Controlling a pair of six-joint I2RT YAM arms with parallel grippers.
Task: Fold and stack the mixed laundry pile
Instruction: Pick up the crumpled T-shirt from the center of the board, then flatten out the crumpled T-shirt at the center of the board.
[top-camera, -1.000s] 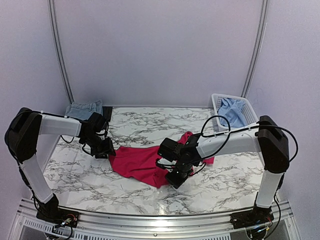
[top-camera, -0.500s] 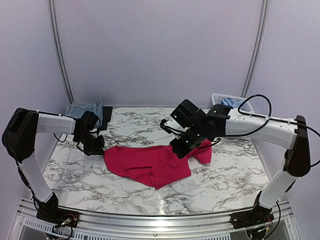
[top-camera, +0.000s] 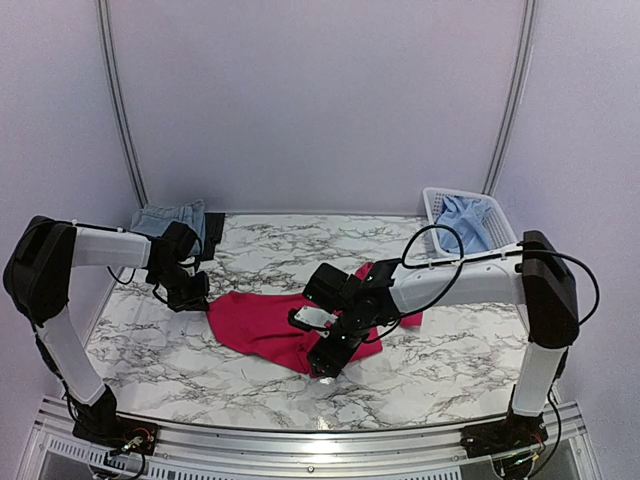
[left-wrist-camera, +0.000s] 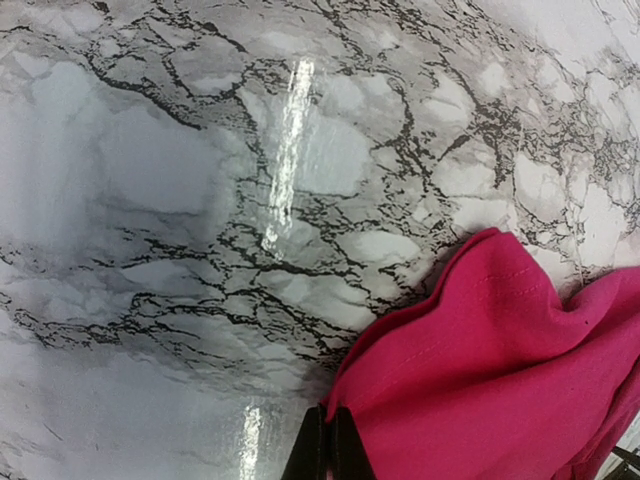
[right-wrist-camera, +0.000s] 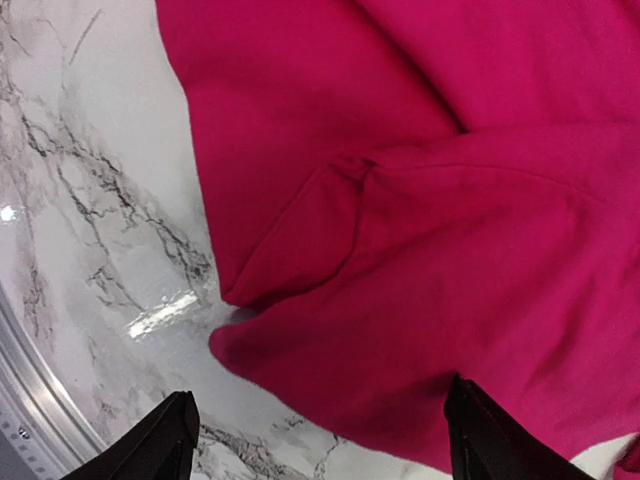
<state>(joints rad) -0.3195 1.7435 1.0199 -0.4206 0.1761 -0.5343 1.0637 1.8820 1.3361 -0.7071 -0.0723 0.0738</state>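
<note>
Left gripper (left-wrist-camera: 325, 455) is pressed together at the left hem of the pink T-shirt (top-camera: 265, 325); I can't tell if cloth is caught. Right gripper (right-wrist-camera: 320, 392) is spread wide over its near edge. T-shirt lies mid-table (top-camera: 450, 350), denim piece (top-camera: 170, 217) far-left, blue shirt (top-camera: 465, 222) in the basket (top-camera: 432, 205).

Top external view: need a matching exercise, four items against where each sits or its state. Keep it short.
Column A
1. pink-red T-shirt
2. light blue shirt
3. denim piece
4. right gripper

Column B
a. inside the white basket
b. far left corner of the table
c. open, over the T-shirt's near edge
d. spread out around the middle of the table

Pairs: 1-d, 2-a, 3-b, 4-c
</note>
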